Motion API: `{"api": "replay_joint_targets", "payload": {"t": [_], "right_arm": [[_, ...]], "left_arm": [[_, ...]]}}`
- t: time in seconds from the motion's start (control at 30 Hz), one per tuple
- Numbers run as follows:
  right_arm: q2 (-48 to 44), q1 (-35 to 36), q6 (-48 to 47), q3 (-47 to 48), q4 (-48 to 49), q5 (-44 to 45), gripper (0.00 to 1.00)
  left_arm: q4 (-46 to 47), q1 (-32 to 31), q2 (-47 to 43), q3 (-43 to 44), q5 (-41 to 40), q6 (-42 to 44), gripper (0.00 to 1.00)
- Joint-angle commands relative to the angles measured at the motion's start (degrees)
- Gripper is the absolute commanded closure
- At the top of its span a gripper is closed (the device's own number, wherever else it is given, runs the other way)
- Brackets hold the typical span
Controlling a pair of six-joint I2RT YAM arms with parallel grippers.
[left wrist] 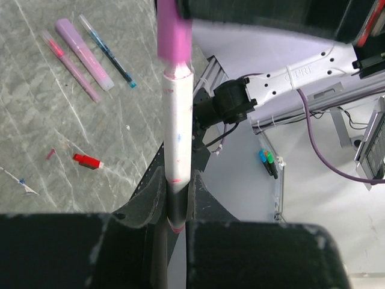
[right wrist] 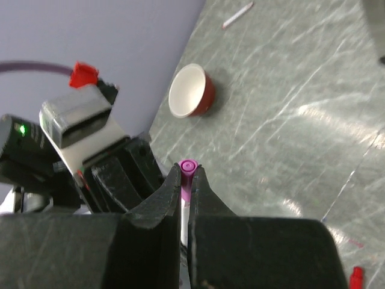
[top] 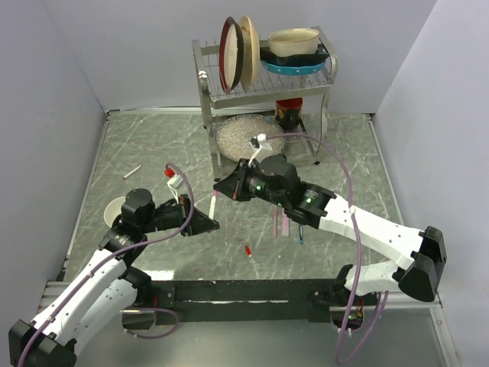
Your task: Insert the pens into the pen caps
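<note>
My left gripper (left wrist: 177, 205) is shut on the lower end of a white-barrelled pen (left wrist: 179, 120), held above the table. My right gripper (right wrist: 186, 174) is shut on a magenta-purple cap (right wrist: 187, 165) that sits on that pen's tip (left wrist: 174, 36). In the top view the two grippers (top: 206, 224) (top: 221, 187) meet at the table's middle with the pen (top: 212, 205) between them. A slim reddish-pink pen (left wrist: 69, 65), a wider pale pink pen (left wrist: 84, 54) and a dark blue pen (left wrist: 108, 51) lie side by side. A red cap (left wrist: 87, 160) lies alone.
A second white pen (top: 132, 171) lies at the far left. A red bowl with a white inside (right wrist: 189, 90) stands by my left arm. A dish rack (top: 263, 84) with plates and bowls stands at the back, with a round mat (top: 248, 136) under it.
</note>
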Motion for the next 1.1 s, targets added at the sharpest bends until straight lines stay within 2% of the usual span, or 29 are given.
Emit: {"api": "replay_joint_targets", "payload": {"t": [0.0,0.3,0.33,0.37,0.43,0.47,0.5,0.57,0.63,0.7,0.83,1.07], "right_arm": [[-0.7,1.7,0.1,-3.7,2.8,-4.5,1.00],[-2.5,4.0,0.3,-7.9,9.0,-8.0,1.00],[-2.7,4.1,0.2,-8.3,9.4,-8.6,0.97],[-3.0,4.2,0.4,-8.5,10.2,-8.7,0.87],[-4.4,4.1,1.1,-9.6,11.6,-8.6,0.75],[-4.8,4.2,1.2,-9.7,11.8,-8.3,0.65],[-5.8,4.2,1.3,-9.1,11.7,-7.7,0.59],[-6.2,4.2,1.3,-7.6,9.3,-5.7,0.50],[-6.3,4.1,0.5,-4.8,7.6,-4.8,0.47],[-6.2,4.1,-0.5,-2.5,6.2,-4.2,0.39],[-5.5,4.0,-2.2,1.1,3.9,-3.7,0.35],[-1.9,3.5,-4.8,7.6,2.1,-5.2,0.37]], "left_arm": [[4.2,0.0,-1.3,0.1,-0.3,-0.1,0.99],[3.8,0.0,-1.8,0.3,-1.2,0.9,0.99],[3.9,0.0,-2.5,0.3,-1.4,1.0,0.99],[4.2,0.0,-2.8,0.3,-1.5,1.3,0.99],[4.2,0.0,-4.2,0.3,-1.8,1.6,0.99],[4.0,0.0,-4.7,0.5,-1.8,1.9,0.99],[3.6,0.0,-5.1,0.6,-1.8,2.3,0.99],[3.1,0.0,-6.3,1.0,-1.6,3.0,0.99],[3.6,0.0,-7.6,1.0,-0.5,3.1,0.99],[4.2,0.0,-8.6,0.8,0.2,3.0,0.99],[6.2,0.0,-10.3,-0.2,2.0,2.3,0.99],[8.0,0.0,-11.9,-1.0,3.7,1.5,0.99]]}}
